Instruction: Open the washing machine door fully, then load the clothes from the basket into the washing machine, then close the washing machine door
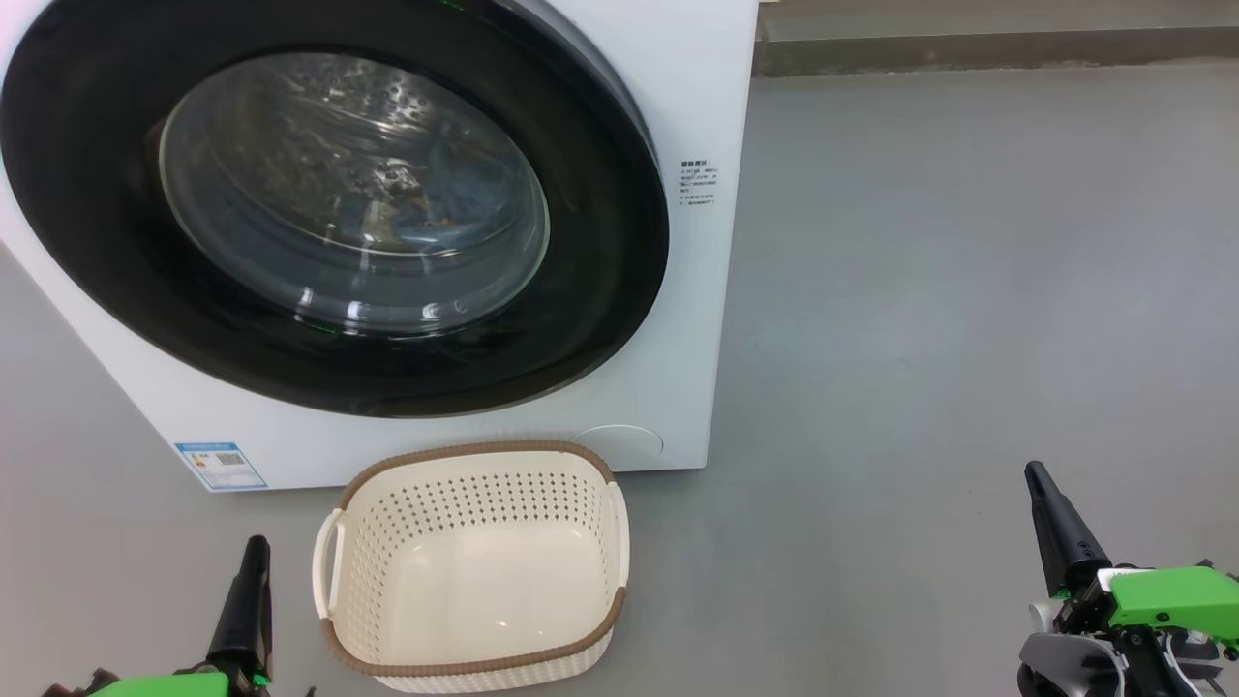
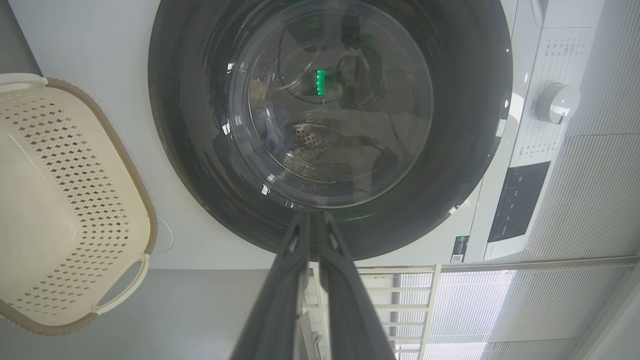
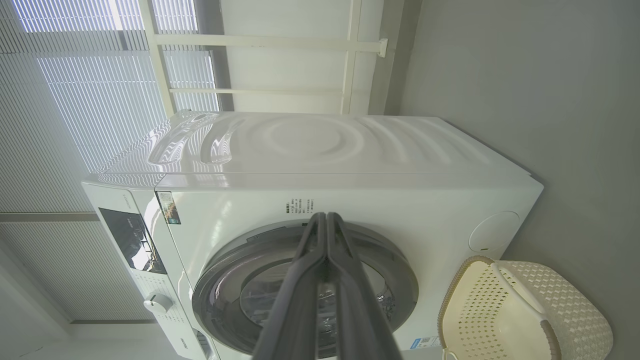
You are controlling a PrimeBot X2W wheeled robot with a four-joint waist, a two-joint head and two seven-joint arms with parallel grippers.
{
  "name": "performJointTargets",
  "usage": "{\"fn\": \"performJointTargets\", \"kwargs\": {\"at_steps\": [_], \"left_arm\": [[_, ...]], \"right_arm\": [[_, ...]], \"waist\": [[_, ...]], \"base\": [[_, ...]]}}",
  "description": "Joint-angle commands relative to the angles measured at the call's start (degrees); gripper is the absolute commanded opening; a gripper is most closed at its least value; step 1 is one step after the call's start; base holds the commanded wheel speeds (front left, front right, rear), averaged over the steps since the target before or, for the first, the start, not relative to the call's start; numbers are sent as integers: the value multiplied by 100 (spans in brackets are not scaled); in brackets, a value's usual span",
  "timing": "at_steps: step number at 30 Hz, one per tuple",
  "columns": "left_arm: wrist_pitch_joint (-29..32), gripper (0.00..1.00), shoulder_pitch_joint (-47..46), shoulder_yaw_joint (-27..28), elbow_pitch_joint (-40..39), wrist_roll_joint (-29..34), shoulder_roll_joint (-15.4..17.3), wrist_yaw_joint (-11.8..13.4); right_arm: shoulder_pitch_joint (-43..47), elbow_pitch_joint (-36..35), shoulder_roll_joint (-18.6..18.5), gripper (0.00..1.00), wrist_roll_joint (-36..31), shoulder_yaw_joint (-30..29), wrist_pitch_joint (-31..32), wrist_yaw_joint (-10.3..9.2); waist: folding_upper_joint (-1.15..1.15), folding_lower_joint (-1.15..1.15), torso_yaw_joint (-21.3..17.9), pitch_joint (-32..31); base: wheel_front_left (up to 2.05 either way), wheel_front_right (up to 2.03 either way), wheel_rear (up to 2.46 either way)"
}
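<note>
The washing machine (image 1: 692,319) stands in front of me, and the washing machine door (image 1: 97,252) lies closed against its front. Through the glass I make out bluish clothes (image 1: 455,198) with orange specks inside the drum. The cream basket (image 1: 465,451) sits on the floor below the door with nothing in it. My left gripper (image 1: 256,550) is shut, low at the left beside the basket. My right gripper (image 1: 1036,474) is shut, well off to the right. In the left wrist view the left gripper (image 2: 312,217) points at the door (image 2: 450,175), with the basket (image 2: 75,200) alongside. The right gripper (image 3: 326,216) faces the machine (image 3: 350,150).
Grey floor (image 1: 968,339) stretches open to the right of the machine as far as a wall base (image 1: 968,48). A control panel with a round knob (image 2: 557,102) runs along the machine's top front. Window blinds (image 3: 75,100) hang behind the machine.
</note>
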Motion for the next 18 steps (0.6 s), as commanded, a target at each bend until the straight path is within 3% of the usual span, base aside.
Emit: {"fn": "performJointTargets", "kwargs": {"at_steps": [1, 18], "left_arm": [[43, 0, -206, 157, -169, -44, 52, 3], [43, 0, -206, 157, -169, -45, 52, 3]], "right_arm": [[-228, -134, -32, 0, 3, 75, 43, 11], [-229, -133, -23, 0, -7, 62, 53, 11]], "waist": [[0, 0, 0, 0], [0, 0, 0, 0]], "base": [[0, 0, 0], [0, 0, 0]]}}
